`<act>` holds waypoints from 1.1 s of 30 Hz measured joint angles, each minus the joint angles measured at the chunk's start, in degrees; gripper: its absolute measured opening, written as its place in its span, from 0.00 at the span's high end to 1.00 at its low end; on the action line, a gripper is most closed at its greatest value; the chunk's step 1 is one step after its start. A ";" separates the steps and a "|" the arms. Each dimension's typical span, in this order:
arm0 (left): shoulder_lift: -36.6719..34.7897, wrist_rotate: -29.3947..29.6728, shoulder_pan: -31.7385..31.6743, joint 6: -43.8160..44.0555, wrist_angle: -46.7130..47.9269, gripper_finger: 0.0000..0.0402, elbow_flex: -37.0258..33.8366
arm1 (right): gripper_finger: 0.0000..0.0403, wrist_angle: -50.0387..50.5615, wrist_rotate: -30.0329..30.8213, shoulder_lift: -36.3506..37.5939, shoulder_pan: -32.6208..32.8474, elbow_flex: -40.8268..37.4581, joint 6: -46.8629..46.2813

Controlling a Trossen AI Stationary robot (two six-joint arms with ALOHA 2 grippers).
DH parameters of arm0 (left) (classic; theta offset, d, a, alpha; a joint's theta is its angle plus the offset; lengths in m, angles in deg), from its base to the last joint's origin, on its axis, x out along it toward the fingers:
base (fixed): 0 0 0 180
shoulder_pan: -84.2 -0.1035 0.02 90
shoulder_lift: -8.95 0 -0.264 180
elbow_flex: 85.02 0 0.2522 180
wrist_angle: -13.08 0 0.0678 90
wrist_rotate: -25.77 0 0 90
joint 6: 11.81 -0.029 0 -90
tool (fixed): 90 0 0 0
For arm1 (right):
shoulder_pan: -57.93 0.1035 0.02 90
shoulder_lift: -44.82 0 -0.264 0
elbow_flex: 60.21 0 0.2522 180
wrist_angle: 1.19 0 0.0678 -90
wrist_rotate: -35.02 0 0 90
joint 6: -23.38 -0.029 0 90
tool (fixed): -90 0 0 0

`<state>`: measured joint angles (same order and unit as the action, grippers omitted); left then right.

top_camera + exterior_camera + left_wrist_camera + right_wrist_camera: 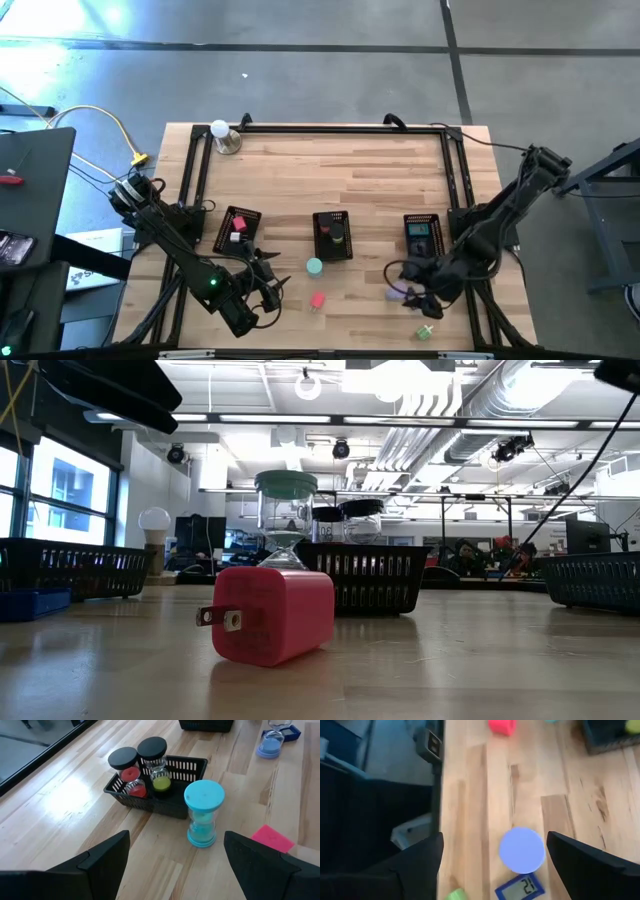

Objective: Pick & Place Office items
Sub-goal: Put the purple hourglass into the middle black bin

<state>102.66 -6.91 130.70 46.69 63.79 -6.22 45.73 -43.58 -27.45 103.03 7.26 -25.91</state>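
Note:
A teal-capped sand timer (203,814) stands upright on the table just ahead of my open left gripper (176,840), near the front middle (270,285). A pink plug block (270,615) lies on its side beside the timer. The middle black tray (155,802) holds two black-capped timers. My right gripper (495,840) is open over the front right (415,295), its fingers above a purple-capped timer (522,850). A blue digital timer (519,887) and a green bit (455,894) lie near it.
Three black mesh trays (238,228) (332,235) (422,235) stand in a row across the table's middle. A white ball on a metal base (220,130) sits at the far left corner. A black rail frame (330,128) edges the table.

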 joint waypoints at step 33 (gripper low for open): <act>0.04 -0.07 0.00 -0.02 -0.15 0.21 -0.02 | 0.15 1.14 2.49 -11.09 -0.09 0.00 2.95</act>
<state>102.70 -6.98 130.70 46.67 63.63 -6.25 46.88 -41.08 -38.55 102.95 7.26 -22.96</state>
